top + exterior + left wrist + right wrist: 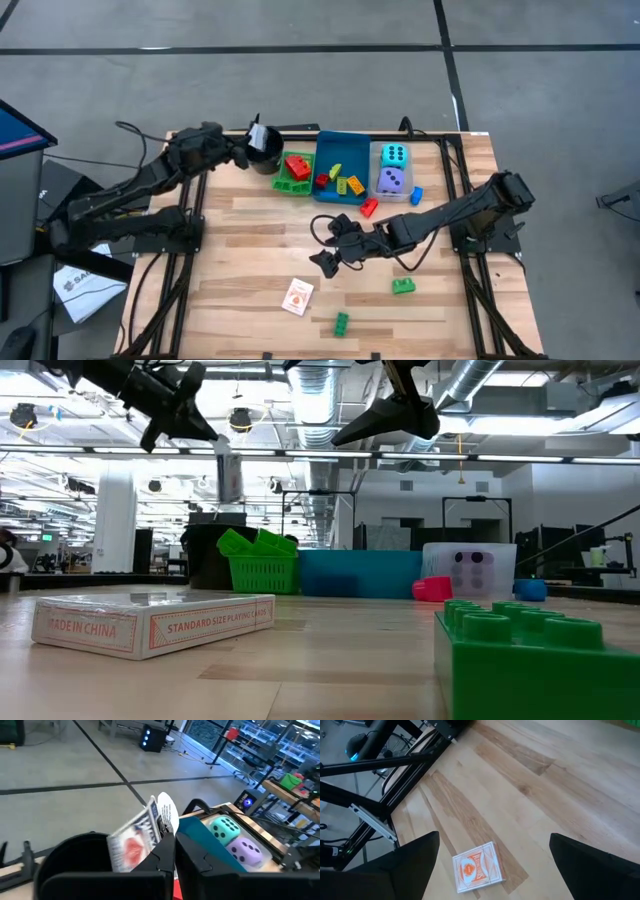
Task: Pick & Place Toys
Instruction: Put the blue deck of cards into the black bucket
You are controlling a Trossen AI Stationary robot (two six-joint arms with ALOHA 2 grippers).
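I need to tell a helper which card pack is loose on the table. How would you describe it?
Start at the wooden table and look toward its front edge. The card pack lies flat, left of two green bricks; it alone is white with an orange back.

card pack (150,624) lying flat near-left | green brick (545,660) near-right | green tray (262,565) behind

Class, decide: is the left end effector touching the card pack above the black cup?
Touching. The left wrist view shows the left end effector pinching the card pack between its fingers, over the black cup.
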